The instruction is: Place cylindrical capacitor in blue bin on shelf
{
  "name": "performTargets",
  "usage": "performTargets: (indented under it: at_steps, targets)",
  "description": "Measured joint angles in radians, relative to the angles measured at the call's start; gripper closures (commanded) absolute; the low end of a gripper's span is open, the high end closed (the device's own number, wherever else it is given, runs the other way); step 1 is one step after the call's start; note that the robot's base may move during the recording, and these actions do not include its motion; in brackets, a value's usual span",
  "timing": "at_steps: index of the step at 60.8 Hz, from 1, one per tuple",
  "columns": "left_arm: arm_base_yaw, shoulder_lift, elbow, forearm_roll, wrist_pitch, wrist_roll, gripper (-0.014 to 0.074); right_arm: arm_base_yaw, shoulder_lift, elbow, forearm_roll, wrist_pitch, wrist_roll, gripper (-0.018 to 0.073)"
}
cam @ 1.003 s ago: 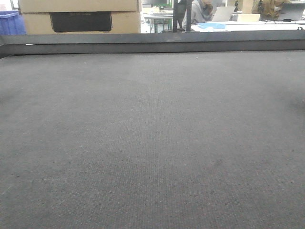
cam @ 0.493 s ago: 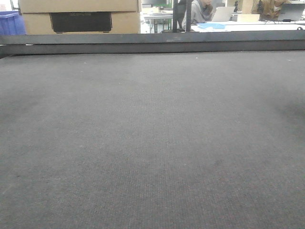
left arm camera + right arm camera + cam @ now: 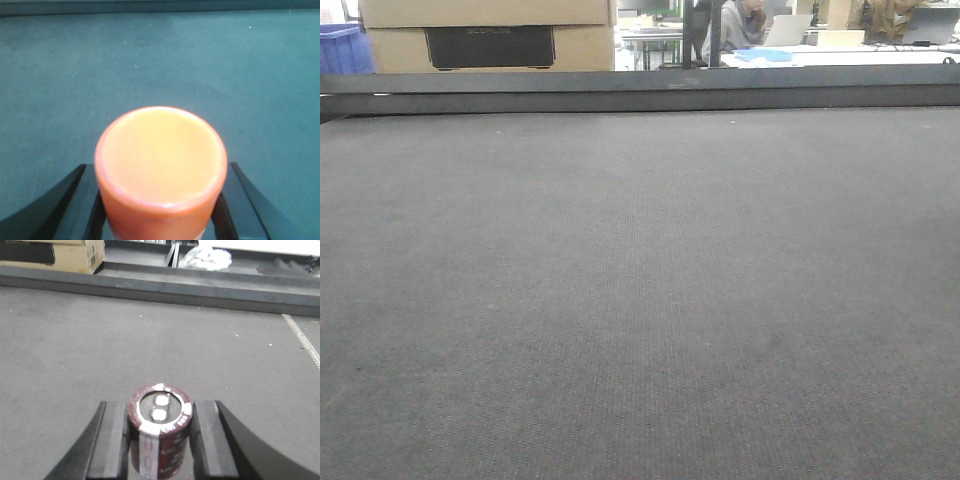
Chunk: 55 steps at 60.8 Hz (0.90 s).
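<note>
Looks like the carry step: capacitor [image 3: 160,430] already clamped upright in the right pincer [image 3: 159,440], squeezed between both black fingers [image 3: 114,440], closed down to its width, twin terminals facing up; held over the grey mat [image 3: 75,350], aimed forward and near level, with a raised dark ledge [image 3: 200,287] well ahead and a cardboard box [image 3: 60,255] ahead to the left. No shelf or blue bin to be made out ahead of it; next, probably: lift, swing toward the shelf, keep the grip firm, release only above the bin. Left pincer [image 3: 161,210] likewise closed around an orange cylinder [image 3: 161,160], tilted down at the mat.
</note>
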Motion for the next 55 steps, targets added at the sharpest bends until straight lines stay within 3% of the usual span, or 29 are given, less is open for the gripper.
performTargets:
  at_steps: [22, 55]
  targets:
    - [-0.002, -0.212, 0.135, 0.0, -0.001, 0.0, 0.0707, 0.0, -0.254, 0.065, -0.002, 0.016, -0.015, 0.067]
    - [-0.002, -0.228, 0.135, 0.0, -0.006, 0.0, 0.0707, 0.0, -0.275, 0.065, -0.002, 0.025, -0.017, 0.067]
